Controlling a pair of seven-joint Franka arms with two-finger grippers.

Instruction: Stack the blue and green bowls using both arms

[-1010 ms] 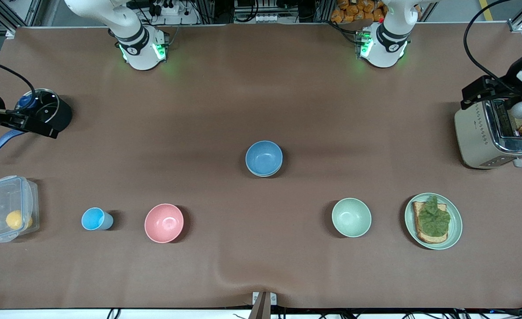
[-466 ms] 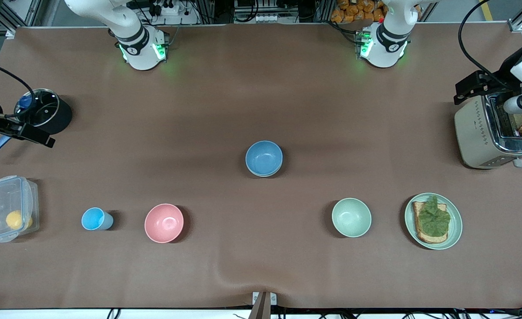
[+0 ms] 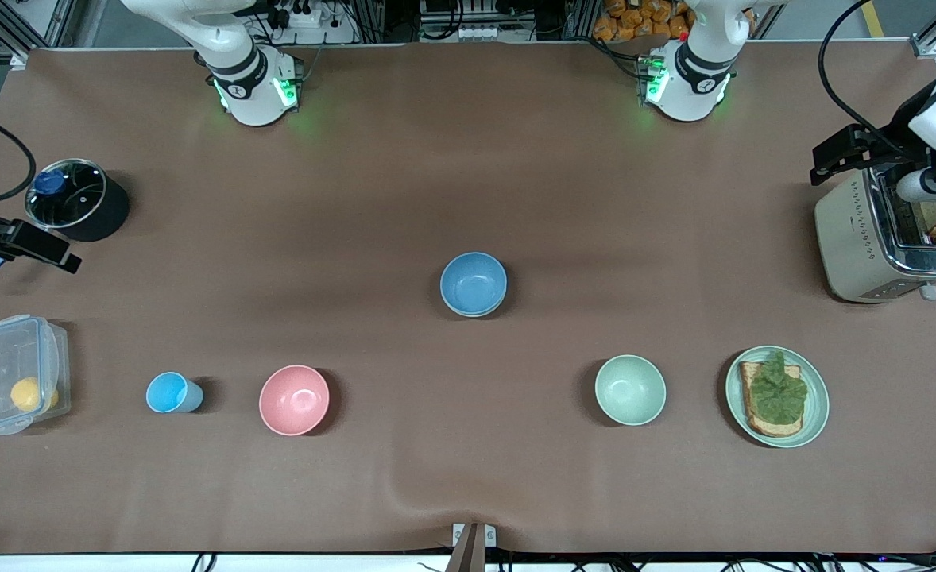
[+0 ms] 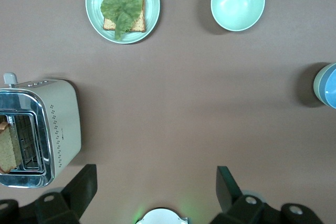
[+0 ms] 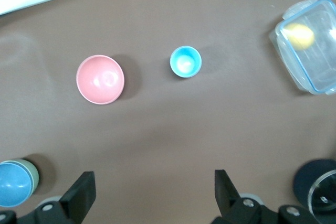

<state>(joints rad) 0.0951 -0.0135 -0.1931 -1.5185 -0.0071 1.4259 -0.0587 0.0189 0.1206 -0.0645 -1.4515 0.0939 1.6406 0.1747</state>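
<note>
The blue bowl (image 3: 473, 282) stands at the table's middle, nested inside the green bowl. The green bowl shows only as a sage rim around it in the left wrist view (image 4: 317, 85) and the right wrist view (image 5: 33, 171). My left gripper (image 4: 155, 179) is open and empty, high over the table by the toaster (image 3: 885, 238). My right gripper (image 5: 152, 184) is open and empty, high over the table's end by the black pot (image 3: 71, 199). Both are far from the bowls.
A mint-green bowl (image 3: 630, 389) and a plate with toast and lettuce (image 3: 777, 396) stand nearer the front camera toward the left arm's end. A pink bowl (image 3: 294, 400), a light-blue cup (image 3: 172, 392) and a clear lidded box (image 3: 17, 384) stand toward the right arm's end.
My right hand has drawn away from the pot toward the table's end. My left hand has shifted slightly over the toaster. The bowls have not moved.
</note>
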